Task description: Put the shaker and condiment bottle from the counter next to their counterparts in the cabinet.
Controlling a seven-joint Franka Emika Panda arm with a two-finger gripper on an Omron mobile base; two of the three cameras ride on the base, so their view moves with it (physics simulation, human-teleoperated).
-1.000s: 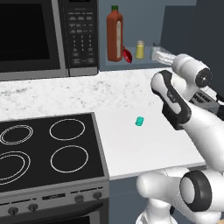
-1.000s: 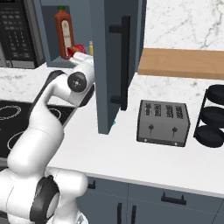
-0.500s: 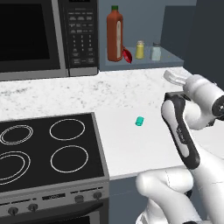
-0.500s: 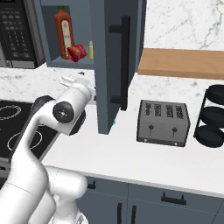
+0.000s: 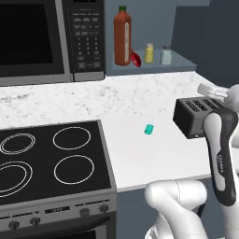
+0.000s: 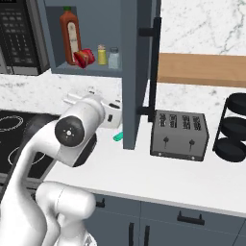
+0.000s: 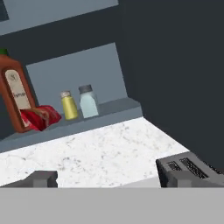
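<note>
Standing in the cabinet were four things, counted on its ledge: one tall orange-red bottle, one short red condiment bottle, one yellow shaker and one pale grey-blue shaker. The tall bottle was seen upright with its cap at the top, and both shakers were set upright with their caps uppermost, the grey-blue one just beside the yellow one on the side away from the tall bottle. The condiment bottle was found lying tipped over, leaning against the foot of the tall bottle, between it and the yellow shaker; its long axis appeared to run slantwise across the ledge, though which end faced outward could not be told with certainty. One tiny teal cylinder was left lying on its side on the counter, well apart from the cabinet. The counter was shown as white, grey-speckled stone, bordered by one black four-ring cooktop under one black microwave. One dark toaster was placed on the counter beyond the open cabinet door, beside a black stacked rack and below a wooden shelf. The gripper was held low over the counter with its fingers spread wide apart and nothing between them.
</note>
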